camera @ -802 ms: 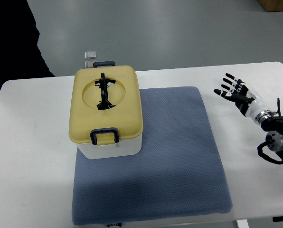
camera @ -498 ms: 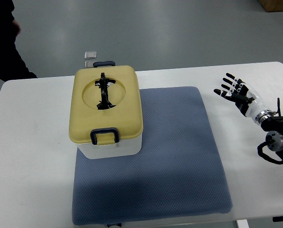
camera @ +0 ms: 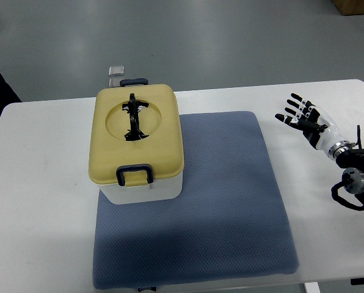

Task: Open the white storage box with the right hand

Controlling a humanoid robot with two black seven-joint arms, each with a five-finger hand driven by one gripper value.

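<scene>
One white plastic storage box (camera: pixel 143 188) with its yellow lid (camera: pixel 136 134) shut sits on the blue mat (camera: pixel 225 207). Right robot hand (camera: pixel 304 119) hovers over the white bench (camera: pixel 41 213), fingers spread, empty.

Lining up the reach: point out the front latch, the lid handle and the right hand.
front latch (camera: pixel 135 174), top view, middle of the dark clasp at the lid's near edge
lid handle (camera: pixel 134 116), top view, middle of the black folded handle
right hand (camera: pixel 305 118), top view, palm, fingers spread

Bare blue mat (camera: pixel 231 201) between right hand (camera: pixel 304 119) and storage box (camera: pixel 139 143); nothing standing between them
</scene>
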